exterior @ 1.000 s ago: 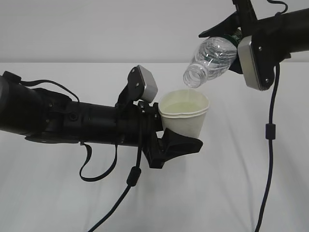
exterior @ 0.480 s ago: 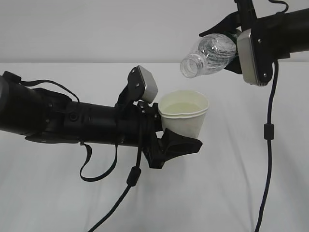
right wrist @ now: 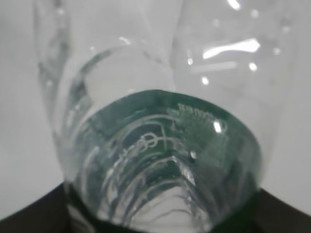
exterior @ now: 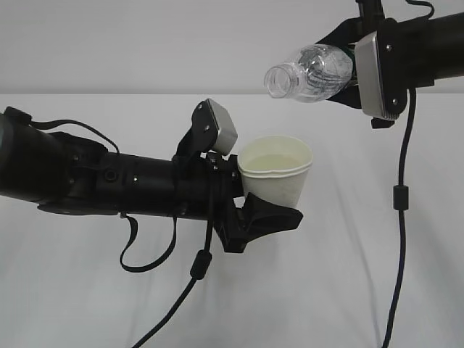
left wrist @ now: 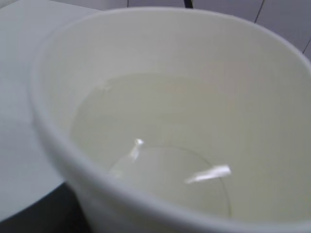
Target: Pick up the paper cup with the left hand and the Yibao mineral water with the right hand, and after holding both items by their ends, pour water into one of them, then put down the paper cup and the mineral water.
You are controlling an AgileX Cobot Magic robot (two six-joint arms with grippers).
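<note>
exterior view gives us the left tool (exterior: 264,206) gripping the paper cup (exterior: 275,170) upright above the white desk (exterior: 326,290), pale water inside it. up at the far right, the right tool (exterior: 348,69) grips the yibao mineral water (exterior: 308,72) by its base, lying nearly level, open mouth pointing left, above the cup and apart from it.

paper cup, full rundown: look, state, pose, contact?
The paper cup is small, white and tapered, with a rolled rim and a cream inside. It stands upright above the white table, clamped low on its sides by the left gripper. It holds clear water partway up; the left wrist view shows glints on the surface. Nothing else touches it.
</note>
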